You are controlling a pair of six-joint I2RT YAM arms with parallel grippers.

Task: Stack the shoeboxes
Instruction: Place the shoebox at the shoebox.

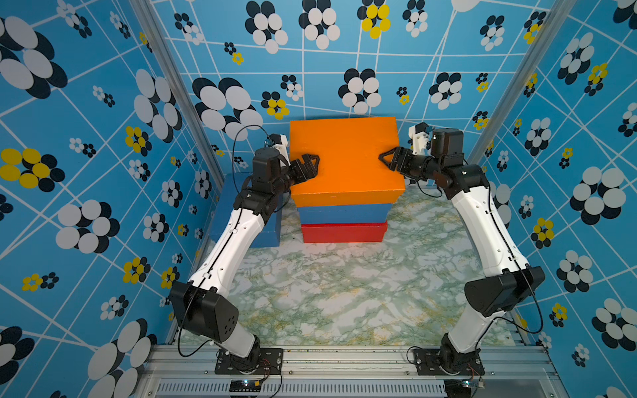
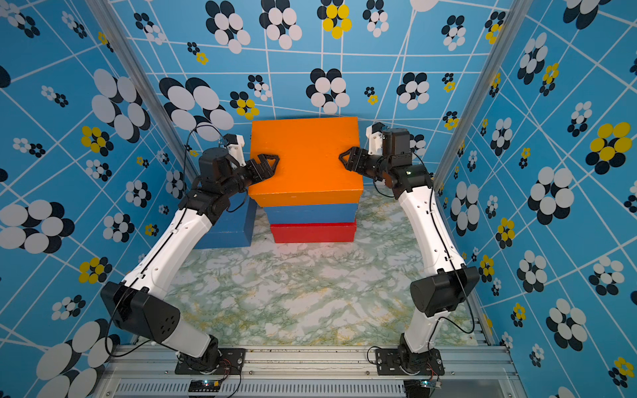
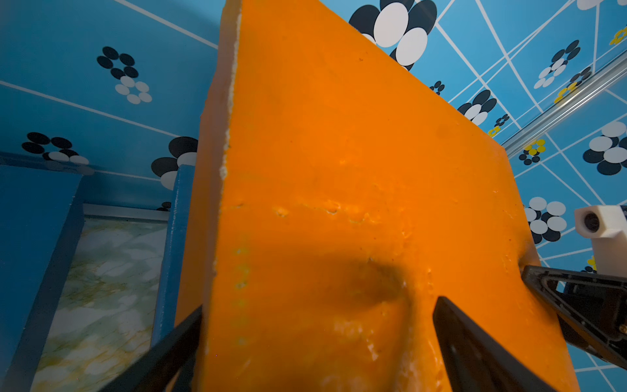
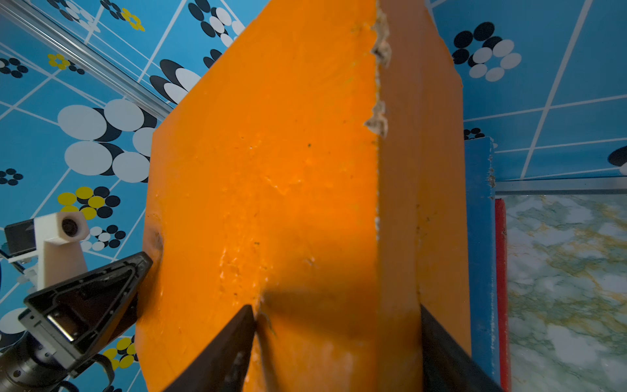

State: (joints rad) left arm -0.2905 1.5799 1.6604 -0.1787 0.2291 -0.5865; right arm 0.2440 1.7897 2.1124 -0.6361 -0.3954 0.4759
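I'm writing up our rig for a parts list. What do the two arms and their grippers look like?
Both arms match: white link shells with black joint housings, on black plates bolted to an aluminium rail. A thin black cable runs along each. The left gripper and right gripper are black, with triangular open-frame fingers. A white wrist camera mount sits behind each gripper.

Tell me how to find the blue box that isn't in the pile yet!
Find the tall pile in the middle of the marble table: orange box on top, a blue box under it, red box at the bottom. Beside that pile, under the robot's left arm, sits the lone blue box. It alone rests by itself on the table, with nothing stacked on it.
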